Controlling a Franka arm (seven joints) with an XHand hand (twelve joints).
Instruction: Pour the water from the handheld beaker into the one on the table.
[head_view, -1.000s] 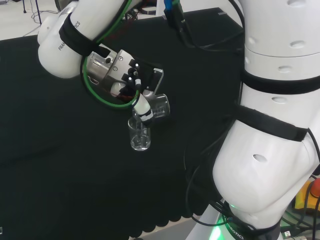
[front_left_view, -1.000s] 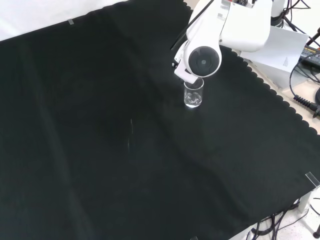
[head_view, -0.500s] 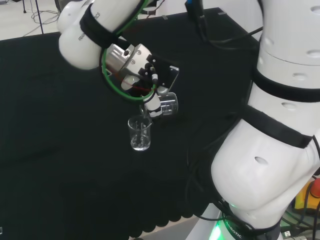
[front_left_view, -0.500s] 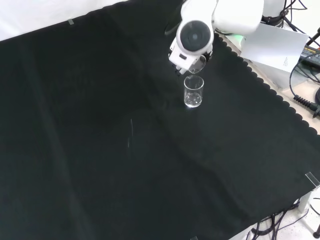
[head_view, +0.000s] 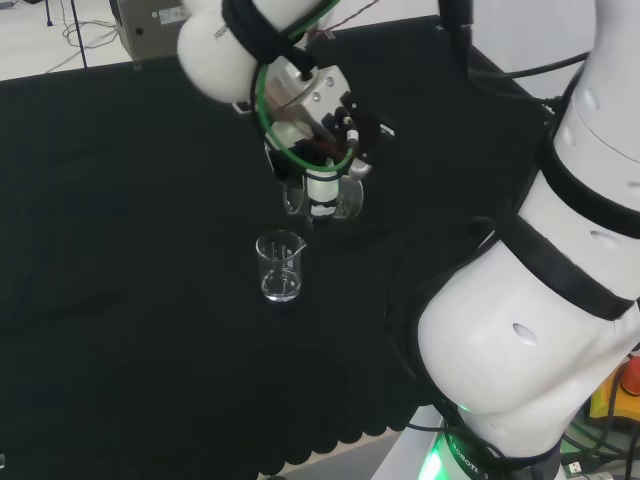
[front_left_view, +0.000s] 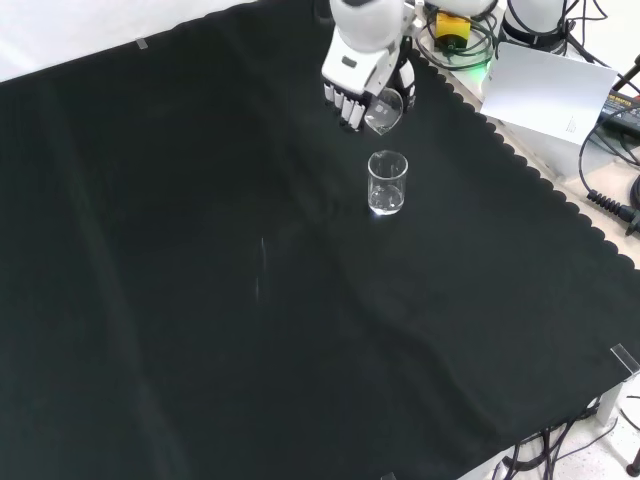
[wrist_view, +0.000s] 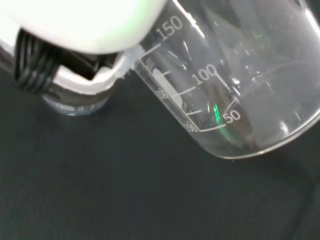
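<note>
A small clear beaker (head_view: 279, 266) (front_left_view: 387, 183) stands upright on the black cloth with a little water at its bottom. My hand (head_view: 322, 190) (front_left_view: 357, 75) hangs in the air beyond it, fingers curled round a second clear beaker (head_view: 325, 200) (front_left_view: 384, 110) (wrist_view: 230, 90). In the head view the held beaker sits up and to the right of the standing one, well clear of its rim. In the wrist view the held beaker is close, tilted, with printed scale marks, and I see no water in it.
Black cloth (front_left_view: 200, 280) covers the bench, with a scalloped edge at the front view's right. Beyond that edge lie a white sheet (front_left_view: 545, 95) and cables. The arm's big white links (head_view: 540, 300) stand at the head view's right.
The hand has lifted the held beaker away from the standing beaker's rim, up and right in the head view, and still holds it tipped.
</note>
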